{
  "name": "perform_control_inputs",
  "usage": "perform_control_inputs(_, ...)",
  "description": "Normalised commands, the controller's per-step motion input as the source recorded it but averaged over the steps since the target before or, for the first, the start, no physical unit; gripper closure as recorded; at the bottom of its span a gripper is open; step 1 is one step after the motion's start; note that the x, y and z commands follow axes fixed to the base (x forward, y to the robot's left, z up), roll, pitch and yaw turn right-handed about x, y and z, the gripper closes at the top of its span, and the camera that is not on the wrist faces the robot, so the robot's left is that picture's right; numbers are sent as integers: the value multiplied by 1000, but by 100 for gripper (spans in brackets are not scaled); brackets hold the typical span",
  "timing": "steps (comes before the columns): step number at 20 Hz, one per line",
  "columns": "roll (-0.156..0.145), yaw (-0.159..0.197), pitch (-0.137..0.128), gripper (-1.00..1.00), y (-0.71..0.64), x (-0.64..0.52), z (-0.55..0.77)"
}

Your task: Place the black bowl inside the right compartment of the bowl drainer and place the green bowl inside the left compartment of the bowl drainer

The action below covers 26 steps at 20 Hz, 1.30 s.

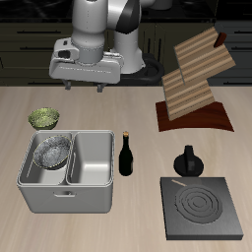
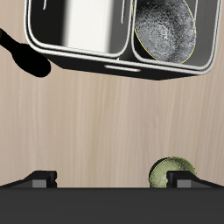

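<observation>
In the exterior view the arm stands high over the back part of the table, and its white wrist block is held level. The gripper [image 1: 87,87] points straight down, and its two short fingers [image 1: 70,87] hang wide apart with nothing between them. It hovers clearly above the table surface, behind the bowl drainer [image 1: 67,187] and well apart from it.

The bowl drainer is a grey tub with two wells side by side. The black bowl [image 1: 51,151] lies inside one well, the one that is nearer to the green bowl [image 1: 44,118]. The other well holds nothing. The green bowl sits on the table [image 1: 138,108] just behind the bowl drainer, close to its back rim but not touching it. A dark bottle [image 1: 126,156] stands upright just beside the bowl drainer, on the side of the bare well. Farther from the bowl drainer there are a wooden rack [image 1: 195,79], a black stove plate [image 1: 201,208] and a small dark pot [image 1: 188,160] beside it.

In the wrist view the two fingertips [image 2: 42,180] show at the frame edge, spread far apart, and they grip nothing. The green bowl [image 2: 170,171] lies on the wood just beside one fingertip. The bowl drainer [image 2: 114,63] is well apart from the fingers, and the black bowl [image 2: 168,30] rests in one of its wells.
</observation>
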Motion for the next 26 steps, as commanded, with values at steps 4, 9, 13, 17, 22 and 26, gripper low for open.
perform_control_inputs(4, -15, 0, -5, -100, -51, -132, -9)
perform_control_inputs(9, -44, -44, -8, -100, -327, -455, 8)
perform_control_inputs(13, 27, -19, -1, -100, -39, -375, -8)
perform_control_inputs(17, 14, 15, -10, -100, 40, -304, -21)
perform_control_inputs(22, 13, -7, -5, -100, -24, -145, 5)
perform_control_inputs(26, 31, 13, -56, -100, -90, -118, 37)
